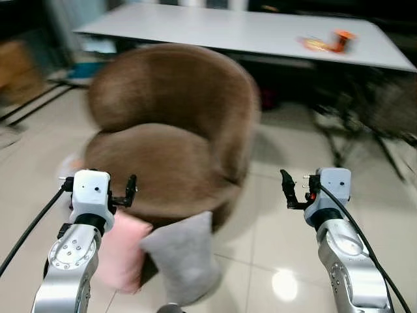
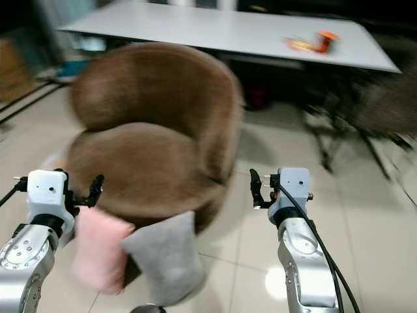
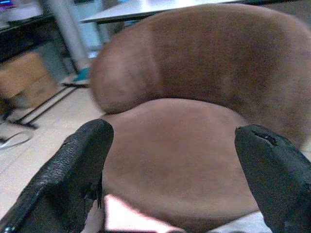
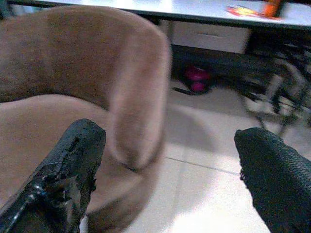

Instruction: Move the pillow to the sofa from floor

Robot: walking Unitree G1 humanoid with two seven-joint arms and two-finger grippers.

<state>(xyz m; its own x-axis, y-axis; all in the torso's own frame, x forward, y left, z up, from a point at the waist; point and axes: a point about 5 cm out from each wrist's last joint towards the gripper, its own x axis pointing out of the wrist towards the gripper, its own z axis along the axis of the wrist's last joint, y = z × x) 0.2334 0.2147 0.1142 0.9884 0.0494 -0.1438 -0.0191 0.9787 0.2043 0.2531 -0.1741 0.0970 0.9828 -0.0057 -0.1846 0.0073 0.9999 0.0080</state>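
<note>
Two pillows are standing on the tiled floor (image 1: pixel 273 248), leaning against the front of the brown sofa chair (image 1: pixel 171 130). The pink pillow (image 1: pixel 124 251) is sitting to the robot's left, upright and slightly tilted; the grey pillow (image 1: pixel 184 256) is touching it on its right side, also upright. The sofa chair's round seat is lying bare, its curved back rising behind.

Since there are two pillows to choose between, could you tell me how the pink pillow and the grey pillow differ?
The pink pillow lies on the robot's left, just below the left gripper; the grey pillow lies nearer the middle, farther from that gripper. The grey pillow overlaps the pink one's edge and stands in front of it. Both lean against the front of the brown armchair on the tiled floor, and neither is held.
</note>
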